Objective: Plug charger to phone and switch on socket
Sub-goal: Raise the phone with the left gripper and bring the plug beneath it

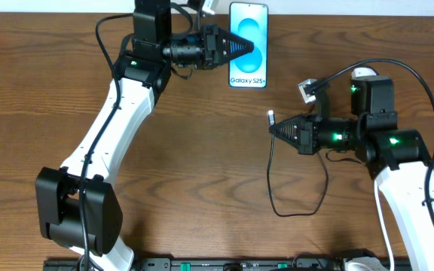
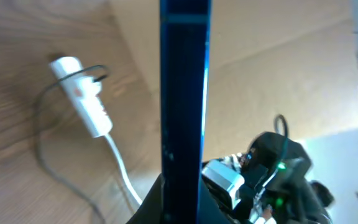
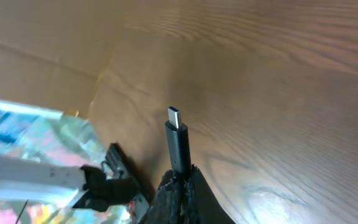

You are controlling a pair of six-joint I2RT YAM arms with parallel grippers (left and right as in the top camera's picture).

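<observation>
Wooden brown counter, grain running left to right; carries the socket.

Charger: long thin black cable, looping on the counter near the right arm, rising to a small black connector with a silver metal tip. In the right wrist view the connector stands upright out of the fingertips, clear of the counter.

Right hand: black, two-fingered, pointing left, at the right middle of the counter. Fingers pressed together, pinching the charger connector just behind its tip.

Phone: slim rectangular smartphone with bright blue screen and white band reading "Galaxy S25+", held over the far centre of the counter, well apart from the charger tip. In the left wrist view it shows edge-on as a dark blue vertical bar between the fingers.

Left hand: black, pointing right, over the phone's left side. Fingers closed on the phone's front and back.

Socket: white elongated power strip with red marks and thick white cord, seen from the left wrist, lying on the counter.
</observation>
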